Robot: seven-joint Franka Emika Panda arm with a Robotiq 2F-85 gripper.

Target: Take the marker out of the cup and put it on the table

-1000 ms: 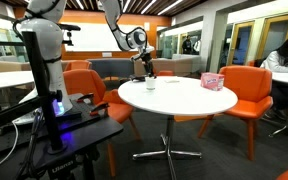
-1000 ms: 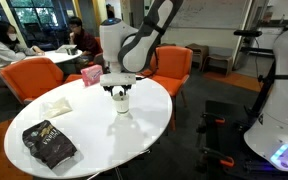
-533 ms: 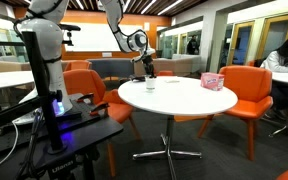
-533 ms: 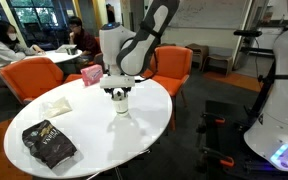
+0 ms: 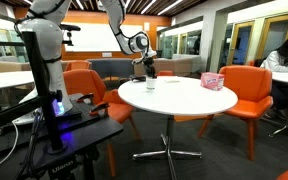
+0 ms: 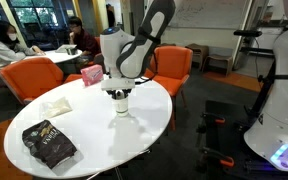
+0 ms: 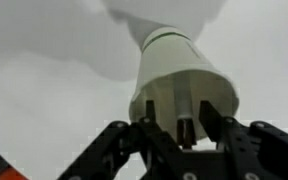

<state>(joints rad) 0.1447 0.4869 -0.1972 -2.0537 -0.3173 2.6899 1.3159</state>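
In the wrist view the gripper [image 7: 181, 126] reaches down into the mouth of the cup [image 7: 180, 70]. Its 2 black fingers [image 7: 212, 118] stand partly apart, 1 on each side of the marker [image 7: 187, 130]. The marker shows as a thin dark stick standing inside the cup between them. A pale strip shows on either side of the stick, so the fingers do not look clamped on it. Whether either one touches the cup wall is not clear.

The cup is white, smooth and tapered, wider at the rim than at the base, with a thin dark line near its base. It stands upright on the round, glossy white tabletop [image 6: 134, 125] near the edge, directly under the gripper [image 6: 119, 92] in both exterior views. The marker itself is too small to make out there.

A crinkled black bag [image 6: 49, 143] and a flat white cloth [image 6: 56, 105] lie on the same tabletop. A pink patterned box [image 5: 213, 81] sits well apart from the cup [image 5: 150, 84].
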